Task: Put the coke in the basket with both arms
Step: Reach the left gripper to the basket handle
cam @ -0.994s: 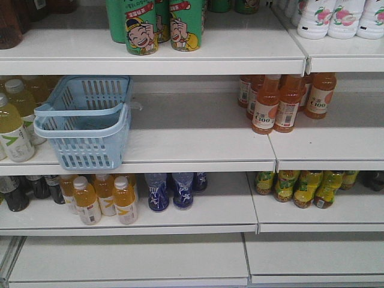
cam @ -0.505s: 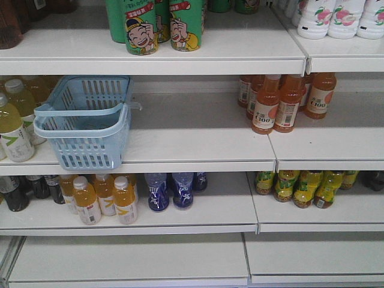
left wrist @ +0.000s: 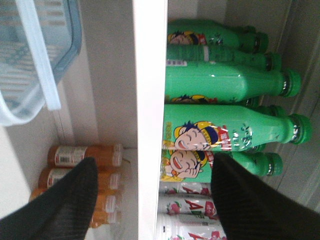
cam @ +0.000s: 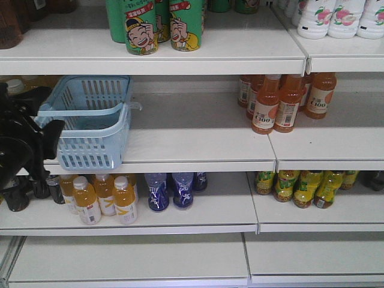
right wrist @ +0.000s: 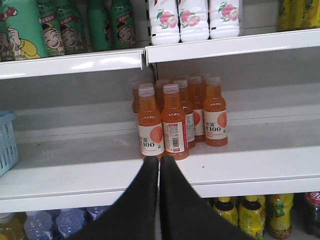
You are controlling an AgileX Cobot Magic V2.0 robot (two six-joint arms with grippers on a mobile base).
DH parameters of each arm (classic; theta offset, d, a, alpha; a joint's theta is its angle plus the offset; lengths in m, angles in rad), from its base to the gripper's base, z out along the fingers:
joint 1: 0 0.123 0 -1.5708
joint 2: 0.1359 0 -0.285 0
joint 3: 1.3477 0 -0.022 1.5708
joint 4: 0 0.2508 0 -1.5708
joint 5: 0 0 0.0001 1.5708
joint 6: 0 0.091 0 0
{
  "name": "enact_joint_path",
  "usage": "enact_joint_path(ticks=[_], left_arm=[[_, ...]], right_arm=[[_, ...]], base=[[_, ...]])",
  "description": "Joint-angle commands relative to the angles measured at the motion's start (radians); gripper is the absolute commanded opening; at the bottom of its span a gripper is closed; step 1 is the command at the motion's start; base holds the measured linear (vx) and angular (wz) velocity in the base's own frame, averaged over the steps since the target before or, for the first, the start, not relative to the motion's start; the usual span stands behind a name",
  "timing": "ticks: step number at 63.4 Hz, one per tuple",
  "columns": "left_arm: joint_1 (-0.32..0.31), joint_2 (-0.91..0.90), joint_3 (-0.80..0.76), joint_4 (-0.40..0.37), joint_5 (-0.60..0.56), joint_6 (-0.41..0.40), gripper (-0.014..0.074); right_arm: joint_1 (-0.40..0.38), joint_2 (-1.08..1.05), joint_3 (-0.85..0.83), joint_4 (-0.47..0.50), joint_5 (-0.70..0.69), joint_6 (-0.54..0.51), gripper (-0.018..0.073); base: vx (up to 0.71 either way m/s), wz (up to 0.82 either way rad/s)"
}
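The light blue basket (cam: 90, 120) stands on the middle shelf at the left; it also shows in the left wrist view (left wrist: 37, 55) and at the left edge of the right wrist view (right wrist: 6, 142). My left gripper (cam: 33, 141) is at the basket's left side, rolled sideways, open and empty (left wrist: 152, 200). My right gripper (right wrist: 159, 161) is shut and empty, in front of the middle shelf's edge near the orange bottles. A dark bottle with a red label (right wrist: 312, 212) shows partly at the lower right; I cannot tell if it is the coke.
Green cartoon bottles (cam: 156, 27) and white bottles (cam: 336, 18) fill the top shelf. Orange C100 bottles (cam: 282, 102) stand on the middle shelf right. Below are dark grey-labelled bottles (cam: 51, 187), orange juice (cam: 102, 198), blue bottles (cam: 171, 189) and yellow-green bottles (cam: 300, 187).
My left arm has come into the front view at the left edge and now covers the pale yellow bottles beside the basket. The basket and bottles have not moved.
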Motion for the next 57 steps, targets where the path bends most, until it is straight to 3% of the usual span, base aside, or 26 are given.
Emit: enact_joint_path(ticks=[1,10,19,27,35,57], left_arm=[[0.018,0.068,-0.029,0.088,-0.192,-0.148,0.0462],[0.054,0.169,-0.043,0.109,-0.385,-0.217,0.0462],[0.076,0.229,-0.096,0.172,-0.474,-0.275,0.047],[0.089,0.259,-0.13,0.254,-0.437,-0.275,0.0486],[0.116,0.287,-0.157,0.256,-0.315,-0.244,0.0488],[0.167,0.372,-0.26,0.314,-0.263,-0.251,0.0488]], right_arm=[[-0.004,-0.012,0.019,-0.006,-0.081,0.0,-0.0005],[-0.004,-0.012,0.019,-0.006,-0.081,0.0,-0.0005],[-0.004,-0.012,0.019,-0.006,-0.081,0.0,-0.0005],[-0.004,-0.012,0.019,-0.006,-0.081,0.0,-0.0005],[-0.004,-0.012,0.019,-0.006,-0.081,0.0,-0.0005],[-0.004,-0.011,0.019,-0.006,-0.081,0.0,-0.0005]], base=[[0.0,0.0],[0.0,0.0],[0.0,0.0],[0.0,0.0],[0.0,0.0],[0.0,0.0]])
